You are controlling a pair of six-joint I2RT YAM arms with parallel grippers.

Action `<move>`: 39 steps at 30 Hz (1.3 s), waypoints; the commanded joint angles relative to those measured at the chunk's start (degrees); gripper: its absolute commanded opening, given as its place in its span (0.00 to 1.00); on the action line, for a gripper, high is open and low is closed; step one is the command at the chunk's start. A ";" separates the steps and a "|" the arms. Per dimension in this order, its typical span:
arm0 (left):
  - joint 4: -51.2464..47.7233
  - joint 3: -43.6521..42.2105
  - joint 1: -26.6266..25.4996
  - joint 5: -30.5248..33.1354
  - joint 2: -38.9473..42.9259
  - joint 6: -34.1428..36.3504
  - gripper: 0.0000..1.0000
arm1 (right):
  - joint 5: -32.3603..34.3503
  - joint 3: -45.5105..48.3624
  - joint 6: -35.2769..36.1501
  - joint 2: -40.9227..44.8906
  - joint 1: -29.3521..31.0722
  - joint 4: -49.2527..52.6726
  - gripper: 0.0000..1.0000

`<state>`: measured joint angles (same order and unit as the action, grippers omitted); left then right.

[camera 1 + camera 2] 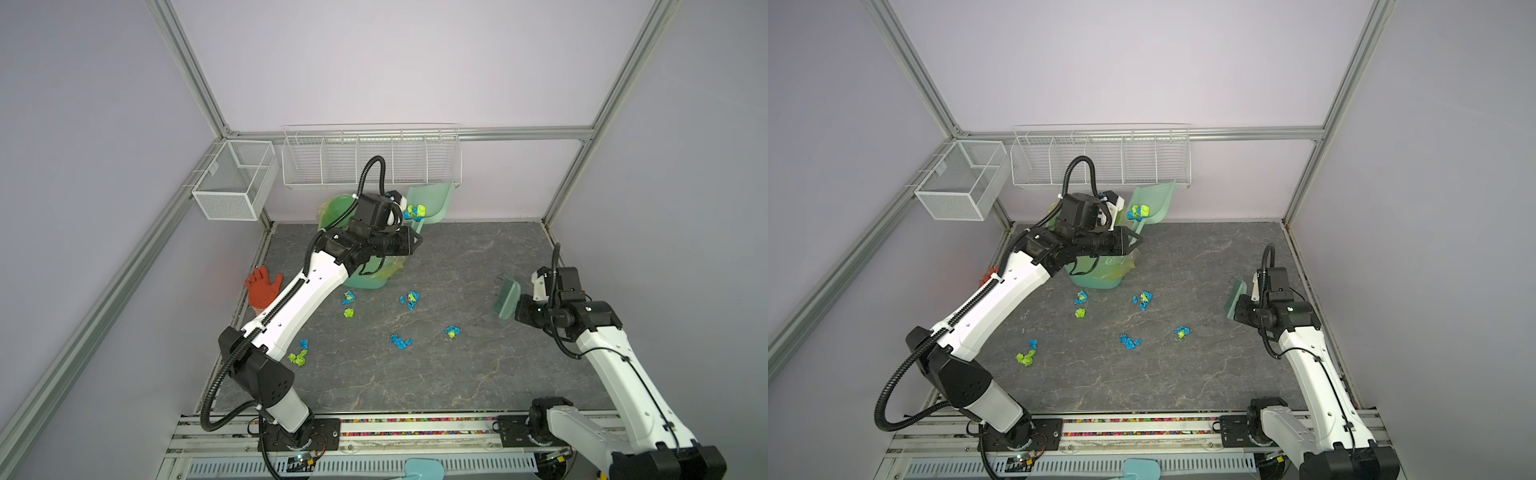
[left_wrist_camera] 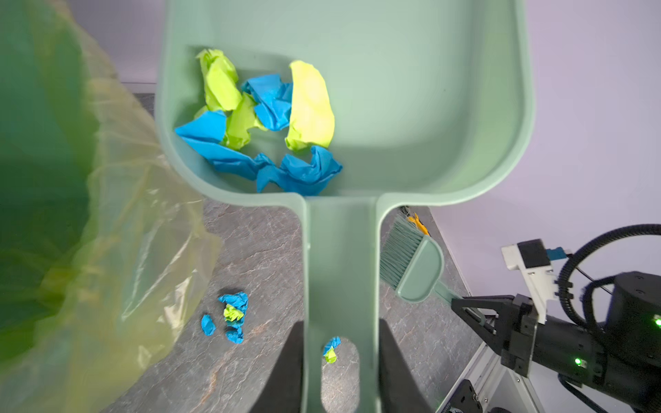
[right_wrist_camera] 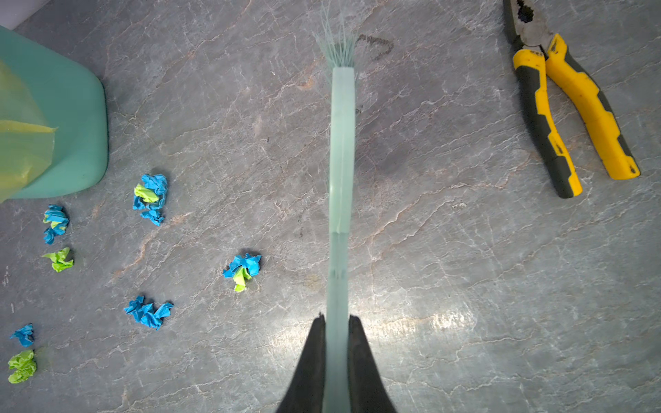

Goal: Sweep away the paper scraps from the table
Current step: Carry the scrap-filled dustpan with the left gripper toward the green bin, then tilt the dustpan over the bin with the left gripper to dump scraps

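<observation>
While the left tool [image 2: 339, 323] is pinched onto the handle of a pale green dustpan [image 2: 429, 107], a share of the paper scraps [image 2: 272, 118] sits inside the pan, bunched in the corner near the handle. They are blue and lime wads touching one another, just ahead of that tool's fingertips. In both top views the pan is lifted and tilted at the back of the counter [image 1: 478, 374], close to the rear wall and just beside a green bin [image 1: 365, 282] lined with a yellowish bag.

The right tool [image 3: 336, 316] is pressed together on the thin handle of a matching green brush [image 3: 342, 143]. It holds the brush above the counter's right side with the bristles pointing away from the tool.

The other scraps lie loose on the counter, all off to one side of the brush and apart from it:
- A blue-and-lime wad [image 3: 243, 270] is the nearest to the brush.
- An all-blue one [image 3: 148, 314] lies farther off.
- A mixed wad [image 3: 150, 196] sits near the bin.
- A blue-lime wad [image 3: 55, 223] and a lime wad [image 3: 59, 259] lie together close to the bin's base.
- A blue wad [image 3: 23, 334] and a lime wad [image 3: 21, 364] lie farthest out, beside the left arm in a top view.

Yellow-handled pliers [image 3: 572, 118] lie on the brush's other side. An orange-red glove [image 1: 262, 291] rests at the counter's left edge.
</observation>
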<state>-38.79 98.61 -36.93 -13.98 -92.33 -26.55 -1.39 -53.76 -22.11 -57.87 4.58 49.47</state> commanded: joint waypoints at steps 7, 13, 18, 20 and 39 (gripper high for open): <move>7.12 -5.36 2.51 -1.68 5.69 -4.20 0.00 | -1.26 -0.75 -0.81 -0.10 -0.09 -0.87 0.07; 11.12 -10.03 4.81 -4.07 7.64 -7.46 0.00 | -1.96 -1.19 -1.29 -0.97 0.22 -1.31 0.07; 14.17 -13.35 7.71 -7.28 8.79 -10.20 0.00 | -1.95 -1.43 -1.64 -1.95 0.52 -1.85 0.07; 15.46 -14.93 8.88 -8.39 9.36 -11.07 0.00 | -2.13 -1.94 -1.62 -2.79 0.76 -1.84 0.07; 42.67 -32.12 19.52 -25.18 12.07 -33.39 0.00 | -1.15 -3.37 -2.41 -5.06 3.53 -2.72 0.07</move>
<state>-5.98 68.66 -18.35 -34.22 -80.99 -52.53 -2.76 -55.64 -23.83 -63.02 7.62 47.88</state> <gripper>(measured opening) 0.248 0.109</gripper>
